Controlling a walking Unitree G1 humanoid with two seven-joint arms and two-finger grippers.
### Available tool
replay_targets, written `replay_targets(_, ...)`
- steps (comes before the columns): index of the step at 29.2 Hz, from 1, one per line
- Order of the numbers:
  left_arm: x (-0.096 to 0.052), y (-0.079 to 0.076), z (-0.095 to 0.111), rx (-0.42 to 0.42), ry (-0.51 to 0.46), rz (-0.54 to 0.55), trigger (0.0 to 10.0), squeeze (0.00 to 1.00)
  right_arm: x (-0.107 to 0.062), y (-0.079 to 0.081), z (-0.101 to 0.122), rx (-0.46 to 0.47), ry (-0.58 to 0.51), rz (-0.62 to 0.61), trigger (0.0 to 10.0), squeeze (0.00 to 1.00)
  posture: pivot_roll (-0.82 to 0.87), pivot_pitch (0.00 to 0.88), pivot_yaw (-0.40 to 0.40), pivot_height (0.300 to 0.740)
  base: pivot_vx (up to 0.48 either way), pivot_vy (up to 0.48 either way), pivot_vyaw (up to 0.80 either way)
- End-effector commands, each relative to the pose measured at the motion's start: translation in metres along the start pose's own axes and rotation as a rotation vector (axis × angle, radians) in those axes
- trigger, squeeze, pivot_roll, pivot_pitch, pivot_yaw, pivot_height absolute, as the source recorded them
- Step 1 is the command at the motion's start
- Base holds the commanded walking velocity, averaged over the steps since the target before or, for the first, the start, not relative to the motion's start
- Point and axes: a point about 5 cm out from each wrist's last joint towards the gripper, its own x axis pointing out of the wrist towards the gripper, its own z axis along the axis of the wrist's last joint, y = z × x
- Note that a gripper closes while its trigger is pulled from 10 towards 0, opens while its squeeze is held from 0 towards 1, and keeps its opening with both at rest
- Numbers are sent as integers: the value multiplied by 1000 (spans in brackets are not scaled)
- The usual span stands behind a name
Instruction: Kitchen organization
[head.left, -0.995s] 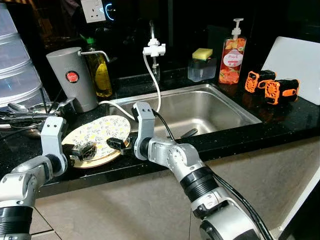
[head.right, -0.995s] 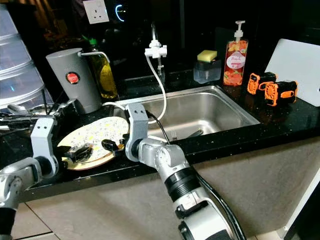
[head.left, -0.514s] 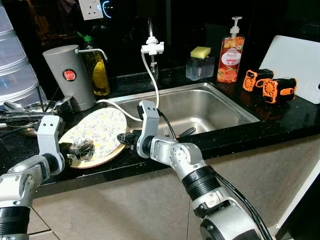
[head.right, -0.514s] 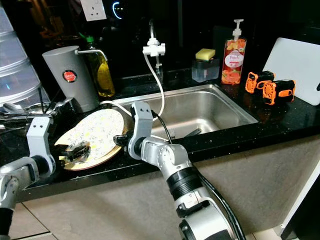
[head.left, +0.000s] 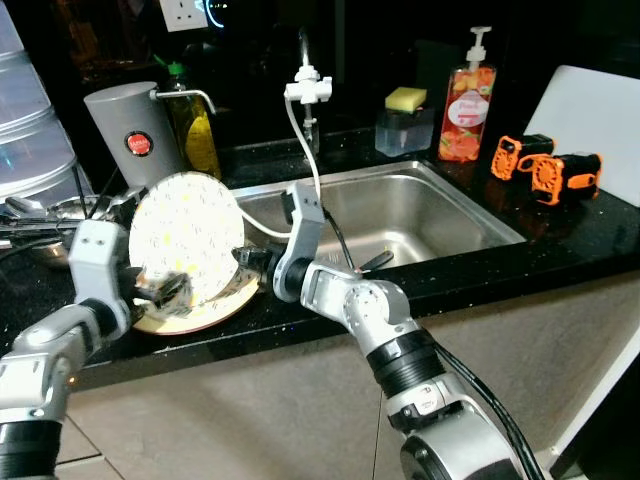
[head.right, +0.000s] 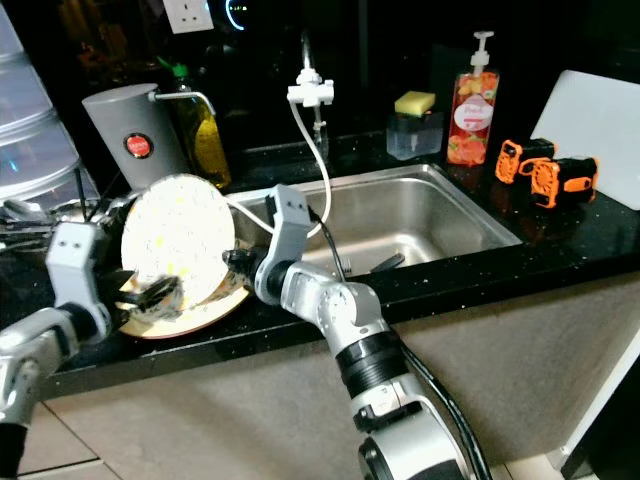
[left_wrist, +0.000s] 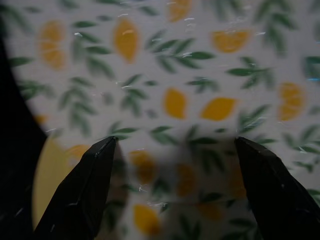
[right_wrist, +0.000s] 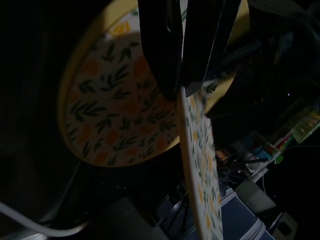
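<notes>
A round plate (head.left: 187, 235) with a lemon-and-leaf print stands tilted nearly upright on the black counter, left of the sink. My right gripper (head.left: 244, 262) is shut on its right rim; the right wrist view shows both fingers (right_wrist: 165, 55) clamped on the plate's edge (right_wrist: 197, 150). A second plate of the same pattern (head.left: 215, 305) lies flat beneath it, also seen as the lower plate (right_wrist: 120, 115). My left gripper (head.left: 165, 292) sits at the raised plate's lower left, open, its fingers (left_wrist: 82, 195) spread in front of the printed face (left_wrist: 175, 75).
A steel sink (head.left: 440, 215) with a tap and white hose (head.left: 307, 95) lies to the right. A grey jug (head.left: 130, 140) and oil bottle (head.left: 198, 135) stand behind the plates. Cutlery (head.left: 35, 220) lies at far left. Soap bottle (head.left: 465, 95), sponge (head.left: 405, 100) and orange tools (head.left: 545, 170) sit further right.
The upper plate has swung from lying nearly flat to almost upright, its rim lifted by my right gripper. The left gripper stays at its lower edge.
</notes>
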Motion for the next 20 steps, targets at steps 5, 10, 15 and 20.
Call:
replay_targets(5, -2, -13, 40, -29, -213, -81, 10000, 0, 25, 53, -24, 129, -28, 102, 10000, 0, 60, 75, 38, 740, 0, 0, 0)
replay_targets(10, -9, -31, 70, -52, -372, -174, 10000, 0, 21, 8, -7, 166, -118, -134, 10000, 0, 60, 75, 38, 740, 0, 0, 0)
replay_targets(15, -13, -30, 77, -112, -415, -158, 10000, 0, 9, -25, 15, 203, -215, -267, 10000, 0, 84, 67, 24, 740, 0, 0, 0)
replay_targets(20, -14, -27, 77, -134, -420, -128, 10000, 0, 3, -39, 21, 197, -249, -337, 10000, 0, 84, 67, 24, 740, 0, 0, 0)
